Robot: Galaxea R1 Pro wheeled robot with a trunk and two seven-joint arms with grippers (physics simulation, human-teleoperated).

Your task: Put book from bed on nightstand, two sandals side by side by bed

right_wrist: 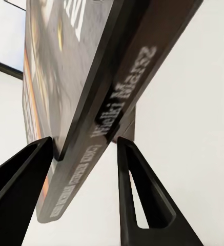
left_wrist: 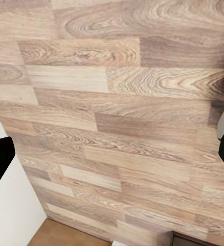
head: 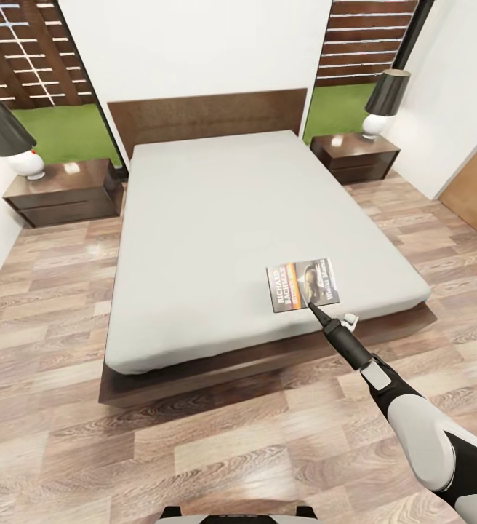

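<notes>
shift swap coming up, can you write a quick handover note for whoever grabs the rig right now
Right gripper: closed, fingers on either side of the book's spine edge, clamped.
Left gripper: state unclear; its wrist camera looks at the wood floor.
Book is held above the bed near the foot corner.
Both nightstands hold lamps.
Done: book grasped and lifted.
Left: move book to nightstand; find and pair sandals.

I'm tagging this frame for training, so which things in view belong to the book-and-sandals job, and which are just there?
Part of the job:
- book, near the mattress's foot corner, between the right hand fingers
- bed
- left nightstand
- right nightstand

Just there:
- two lamps, left and right, one on each nightstand
- wood-plank floor
</notes>
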